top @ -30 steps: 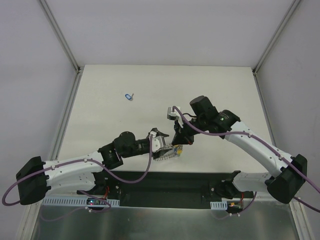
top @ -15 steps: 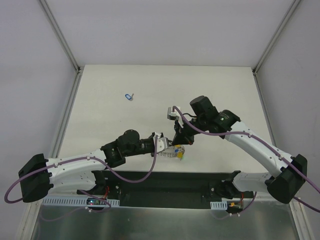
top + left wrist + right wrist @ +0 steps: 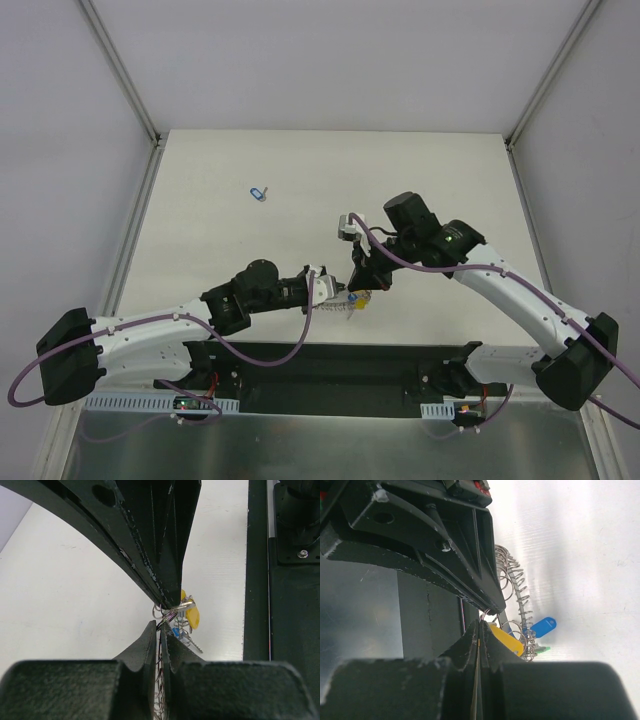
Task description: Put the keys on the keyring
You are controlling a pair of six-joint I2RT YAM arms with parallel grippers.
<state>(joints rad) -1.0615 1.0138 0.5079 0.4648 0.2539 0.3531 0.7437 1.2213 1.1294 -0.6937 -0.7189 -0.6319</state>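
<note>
The keyring [image 3: 347, 303] hangs between my two grippers above the near half of the table. My left gripper [image 3: 333, 293] is shut on its silvery wire loops [image 3: 158, 612], which run down between my fingers [image 3: 150, 640]. My right gripper [image 3: 356, 290] meets it from the other side and is shut, with a thin yellow strip between its pads [image 3: 487, 635]. The yellow-tagged key [image 3: 506, 639] sticks out beside them. A blue-tagged key [image 3: 542, 626] and a green tag [image 3: 543, 649] hang among the loops [image 3: 511, 577]. Another blue-tagged key [image 3: 259, 192] lies alone at the far left of the table.
The black base strip [image 3: 330, 355] runs along the table's near edge. It shows again as the black strip [image 3: 255, 570] in the left wrist view. Grey rails [image 3: 135, 225] border the white table [image 3: 330, 180].
My left gripper shut on the hanging keyring's wire loops. The right gripper stayed shut and shifted only slightly.
</note>
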